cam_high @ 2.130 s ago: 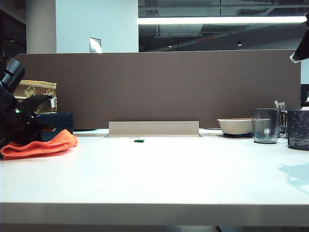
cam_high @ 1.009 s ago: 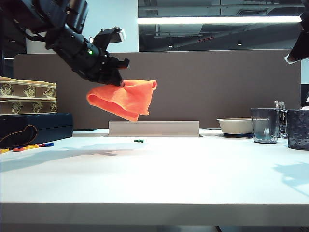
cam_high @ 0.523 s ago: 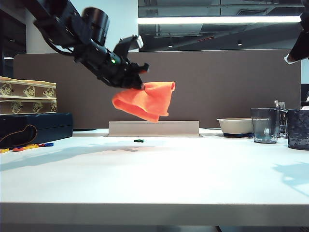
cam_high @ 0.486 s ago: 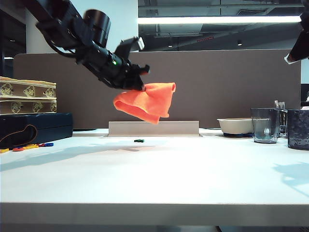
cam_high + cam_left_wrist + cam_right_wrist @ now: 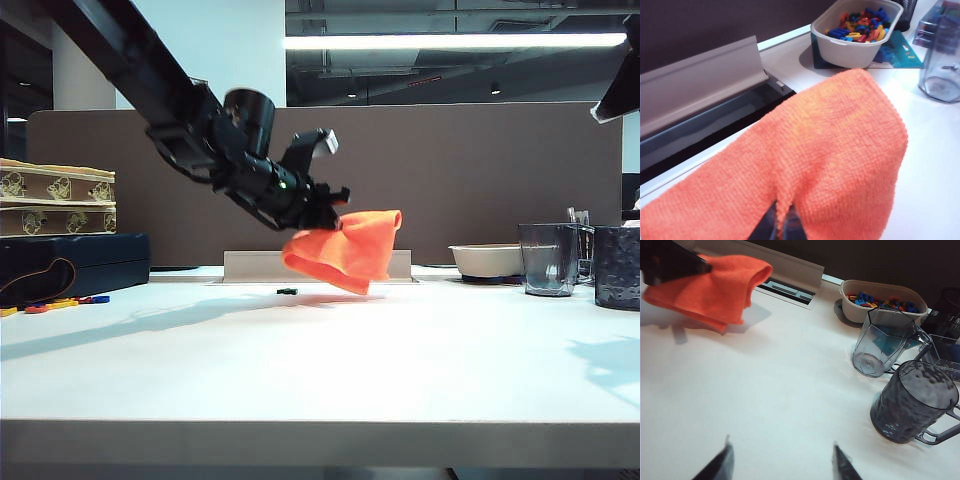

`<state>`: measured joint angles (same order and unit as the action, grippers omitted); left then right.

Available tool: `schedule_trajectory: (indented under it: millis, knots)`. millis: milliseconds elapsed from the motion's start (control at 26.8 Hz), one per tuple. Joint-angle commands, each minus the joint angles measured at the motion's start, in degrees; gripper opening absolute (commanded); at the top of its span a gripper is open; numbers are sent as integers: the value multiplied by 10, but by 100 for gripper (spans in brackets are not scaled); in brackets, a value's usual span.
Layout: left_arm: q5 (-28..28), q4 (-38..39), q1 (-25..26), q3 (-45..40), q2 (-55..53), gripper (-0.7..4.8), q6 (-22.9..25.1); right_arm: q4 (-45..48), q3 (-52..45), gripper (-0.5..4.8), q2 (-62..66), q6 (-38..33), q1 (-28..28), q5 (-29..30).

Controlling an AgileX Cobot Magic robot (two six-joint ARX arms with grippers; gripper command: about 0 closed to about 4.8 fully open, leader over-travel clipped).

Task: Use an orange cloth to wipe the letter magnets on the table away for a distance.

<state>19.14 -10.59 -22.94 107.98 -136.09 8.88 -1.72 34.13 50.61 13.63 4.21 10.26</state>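
A few letter magnets (image 5: pixel 40 305) lie at the table's (image 5: pixel 320 370) left edge. The left gripper (image 5: pixel 328 205) pinches the orange cloth (image 5: pixel 345 250) above the table, hanging down. The right gripper (image 5: pixel 780 460) waits, jaws half open.

I can read no text, label, brand or number anywhere. The boxes (image 5: pixel 57 203) stacked at my left carry only a gold ornamental pattern, and the sign (image 5: pixel 617 97) hanging at upper right is too small to make out.
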Motion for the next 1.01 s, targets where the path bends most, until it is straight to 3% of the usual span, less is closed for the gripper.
schedule_trajectory:
  millis: [37, 560, 1009]
  knots:
    - [3, -26, 1, 28, -30, -6, -10, -18, 3, 243, -19, -2, 3, 1]
    - [-1, -37, -3, 54, -87, -6, -9, -64, 3, 243, -85, 2, 4, -3]
    - [-95, -11, 2, 54, -111, -6, 27, -77, 3, 243, -88, 6, 4, -7]
